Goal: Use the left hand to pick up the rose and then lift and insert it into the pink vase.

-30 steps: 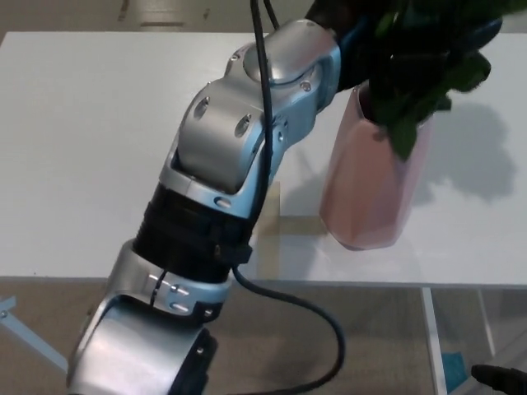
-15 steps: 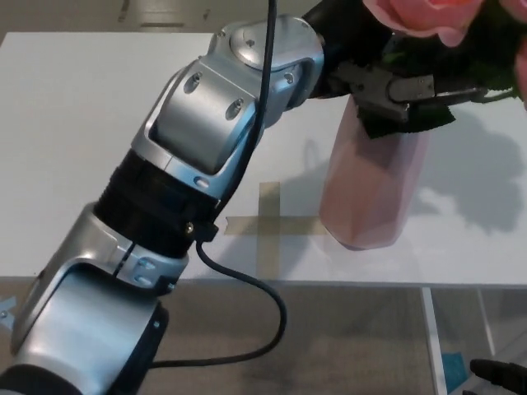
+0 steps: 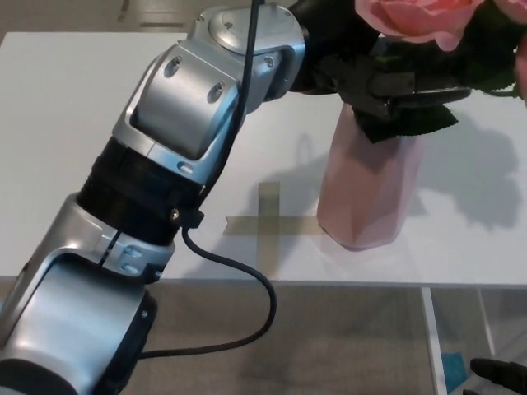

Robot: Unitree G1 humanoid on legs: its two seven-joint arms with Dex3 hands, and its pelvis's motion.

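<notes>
Left hand (image 3: 375, 78) seemingly gripping rose (image 3: 416, 18) above pink vase (image 3: 366, 185).

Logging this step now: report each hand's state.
Left hand: shut on the rose, above the pink vase.
Right hand: just in view at the bottom-right corner.

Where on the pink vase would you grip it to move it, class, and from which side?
Grip the pink vase around its mid-body, from the robot's right. It stands upright with faceted walls, the left hand and rose crowd its mouth, and the left arm blocks the other side.
</notes>
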